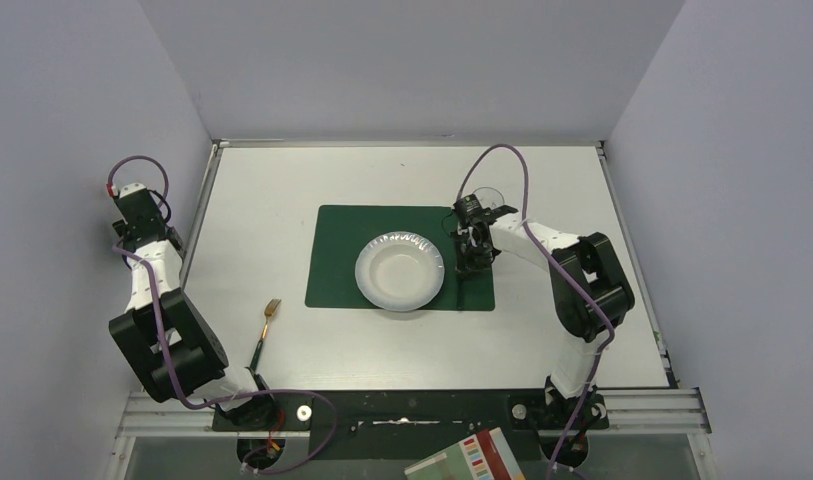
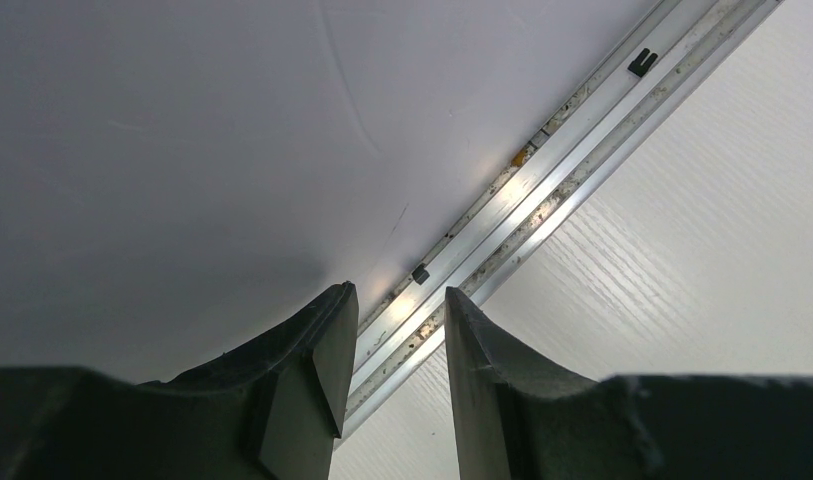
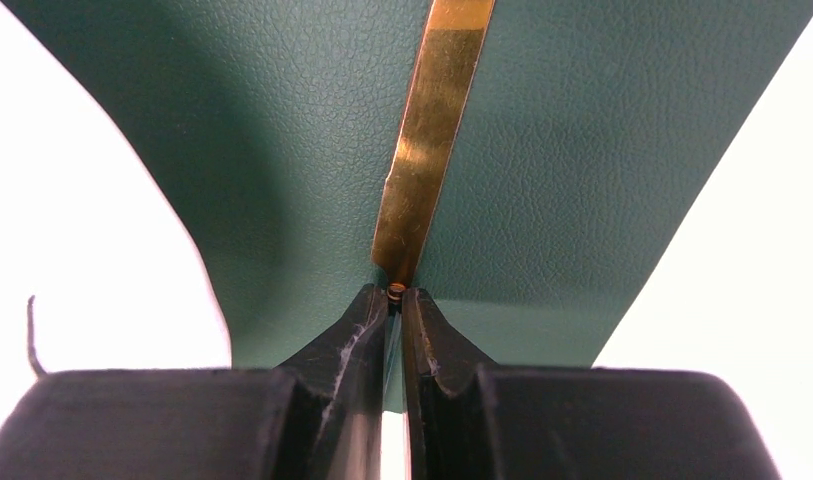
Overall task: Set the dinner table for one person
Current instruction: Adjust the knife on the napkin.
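Heads up: your right gripper has its jaws pinched on just the thin neck of the gold knife, just right of the white plate on the green placemat, mid-frame overhead. With so little bite I'd guess it could pivot and land crooked, or clip the plate. The dinner table fills the centre of that view and the fork lies lower left, off the mat. Your left gripper hangs with jaws apart and empty over the metal rim at far left, so nothing looks to be in its way.
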